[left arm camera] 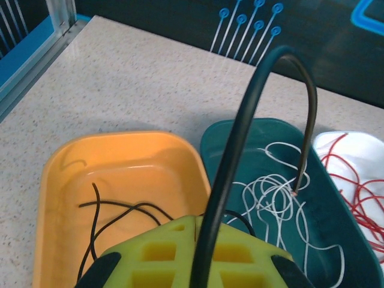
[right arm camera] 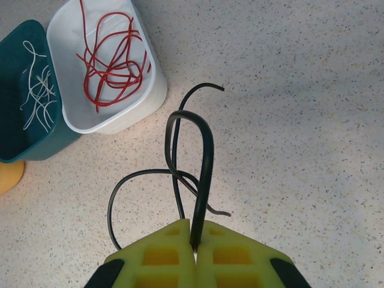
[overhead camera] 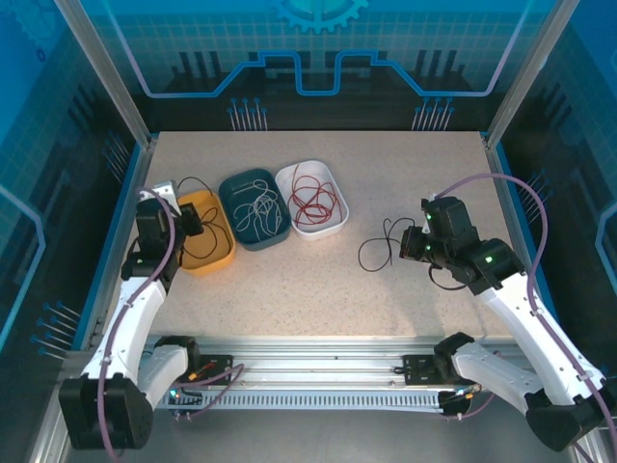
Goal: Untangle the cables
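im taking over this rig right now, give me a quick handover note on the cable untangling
Left end effector: shut on a black cable over the orange tray; the cable's free end arcs over the teal tray.
Right end effector: shut on a second black cable, which loops on the table.
Done: white cable alone in the teal tray, red cable alone in the white tray, black strands in the orange tray.
Left: probably both held black cables go into the orange tray; the second one's loops cross each other.
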### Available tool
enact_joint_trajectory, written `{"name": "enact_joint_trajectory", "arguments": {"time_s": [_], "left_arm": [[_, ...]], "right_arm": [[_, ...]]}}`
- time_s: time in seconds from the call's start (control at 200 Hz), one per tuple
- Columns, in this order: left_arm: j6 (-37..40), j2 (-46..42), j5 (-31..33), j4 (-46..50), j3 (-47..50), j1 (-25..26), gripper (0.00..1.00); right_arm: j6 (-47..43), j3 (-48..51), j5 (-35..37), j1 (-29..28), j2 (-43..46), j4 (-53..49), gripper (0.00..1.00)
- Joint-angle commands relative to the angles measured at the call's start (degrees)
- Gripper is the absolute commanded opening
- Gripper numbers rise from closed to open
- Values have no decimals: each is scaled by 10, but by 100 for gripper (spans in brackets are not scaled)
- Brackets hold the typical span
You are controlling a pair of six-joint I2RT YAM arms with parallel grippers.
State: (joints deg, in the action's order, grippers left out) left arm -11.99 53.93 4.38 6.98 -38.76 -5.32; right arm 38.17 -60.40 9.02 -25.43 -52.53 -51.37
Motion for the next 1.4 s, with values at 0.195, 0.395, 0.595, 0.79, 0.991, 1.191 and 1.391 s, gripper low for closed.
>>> {"name": "enact_joint_trajectory", "arguments": {"time_s": [0.195, 0.395, 0.595, 0.79, 0.991, 1.191, 1.391], "left_arm": [[-69, 61, -90, 14, -1, -44, 0], [-67, 89, -105, 61, -15, -62, 0], [-81, 125, -146, 72, -17, -88, 0], [-90, 152, -163, 57, -17, -98, 3], [-98, 169, -156, 50, -24, -103, 15], [-98, 173, -153, 44, -27, -103, 31], [-99, 149, -152, 50, -28, -103, 32]], "right_arm": [[7, -4, -16, 7, -5, 7, 0], [9, -3, -13, 8, -5, 1, 0], [9, -7, -14, 7, -6, -1, 0], [18, 3, -14, 7, -4, 3, 0], [20, 4, -16, 7, -5, 6, 0], [21, 6, -19, 7, -6, 7, 0], [21, 7, -19, 7, -2, 8, 0]]}}
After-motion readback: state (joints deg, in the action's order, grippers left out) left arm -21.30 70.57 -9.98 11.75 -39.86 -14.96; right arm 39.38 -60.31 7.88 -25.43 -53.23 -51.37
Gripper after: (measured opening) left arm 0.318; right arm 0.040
